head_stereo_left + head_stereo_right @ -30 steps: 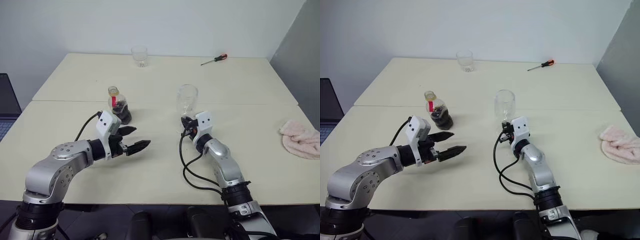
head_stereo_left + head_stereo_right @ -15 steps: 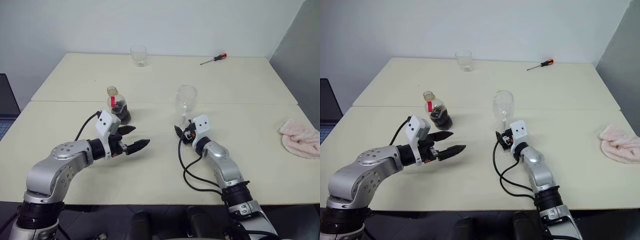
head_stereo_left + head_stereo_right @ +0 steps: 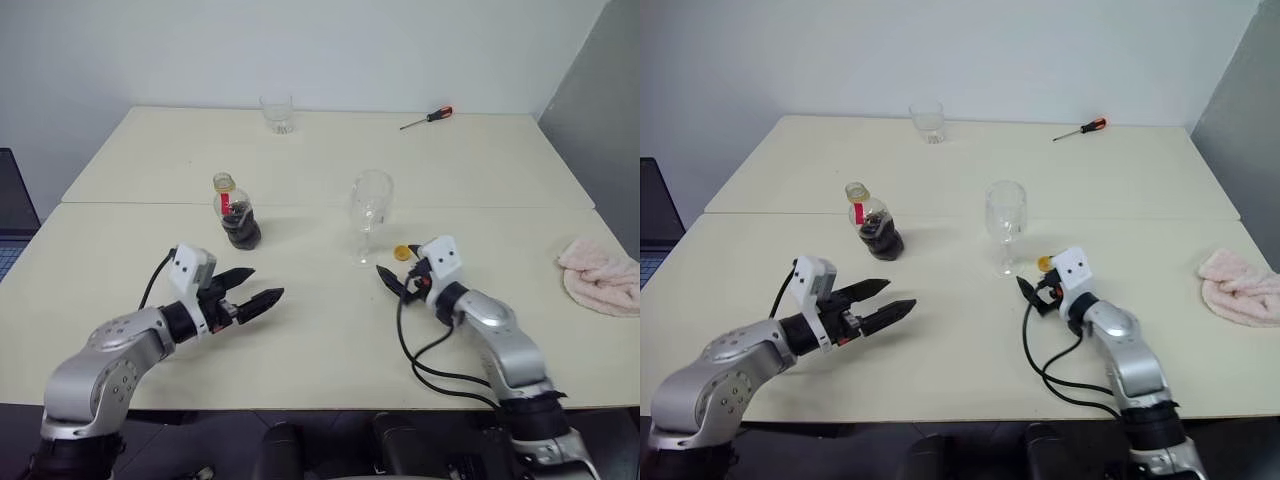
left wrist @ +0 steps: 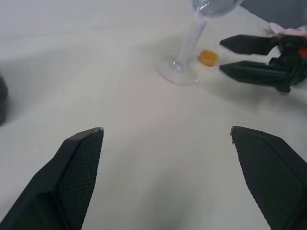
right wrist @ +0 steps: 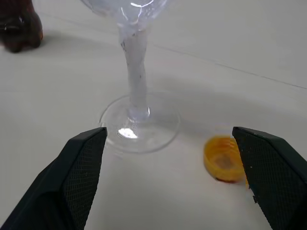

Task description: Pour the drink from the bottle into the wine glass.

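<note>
Pouring needs the squat clear plastic bottle of dark cola gripped first: left gripper, jaws wide, should clasp its ribbed belly; right gripper, also wide, is empty near the clear stemmed wine glass.

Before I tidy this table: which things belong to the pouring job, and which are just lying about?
Job:
small clear plastic bottle of dark drink
clear stemmed wine glass
small yellow cap, lying beside the glass foot

Lying about:
short clear tumbler
red-handled screwdriver
pink cloth
</note>
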